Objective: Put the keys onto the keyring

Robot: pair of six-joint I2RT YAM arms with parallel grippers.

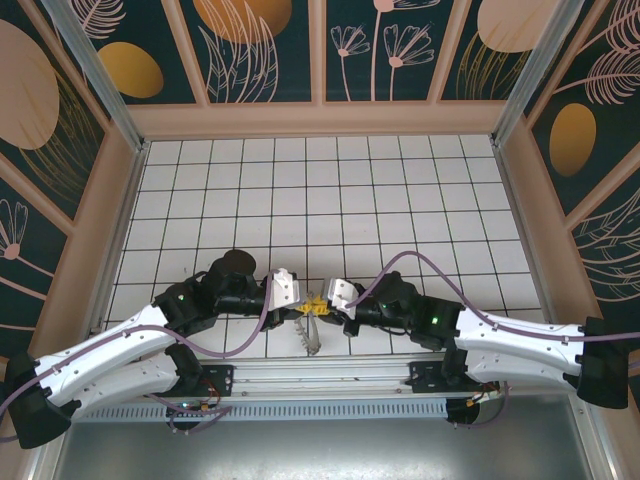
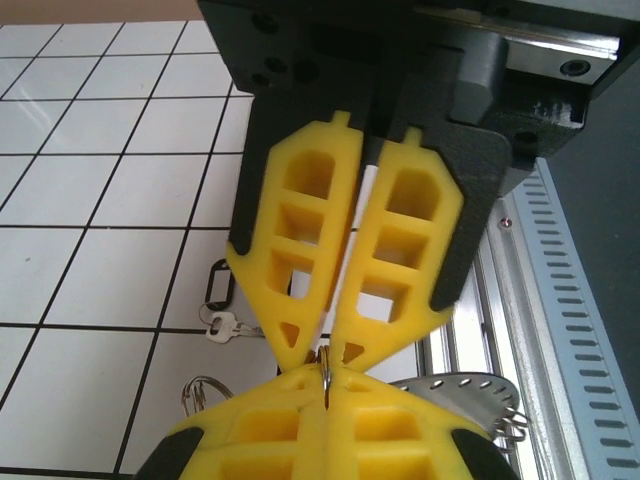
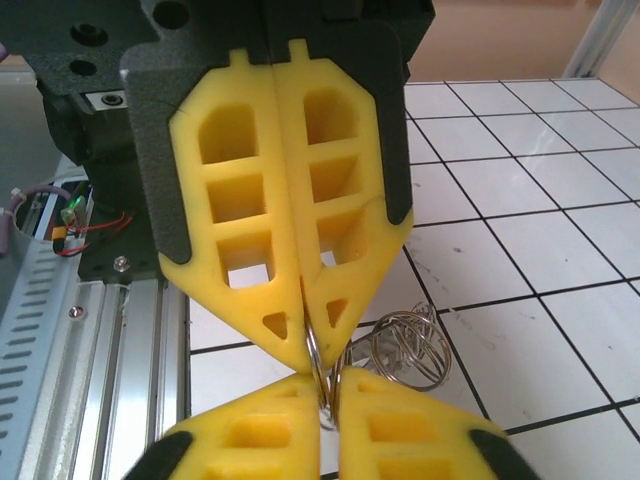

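My left gripper (image 1: pixel 304 305) and right gripper (image 1: pixel 326 308) meet tip to tip near the table's front edge. Both are shut on one thin metal loop (image 2: pixel 327 375) of the keyring (image 1: pixel 310 336), whose grey perforated hoop (image 2: pixel 468 388) hangs below them. In the left wrist view my left gripper (image 2: pixel 327 350) pinches the loop from above. From its own camera the right gripper (image 3: pixel 318 352) clamps the same loop (image 3: pixel 314 345). The keys (image 2: pixel 221 324), a small silver key on a dark tag (image 2: pixel 217 286), lie flat on a tile, apart from both grippers.
More wire loops of the ring hang in the air beside the gripper tips. The slotted metal rail (image 1: pixel 320 382) of the arm mount runs along the near edge, right under the grippers. Patterned walls (image 1: pixel 320 50) enclose the white tiled floor (image 1: pixel 320 190).
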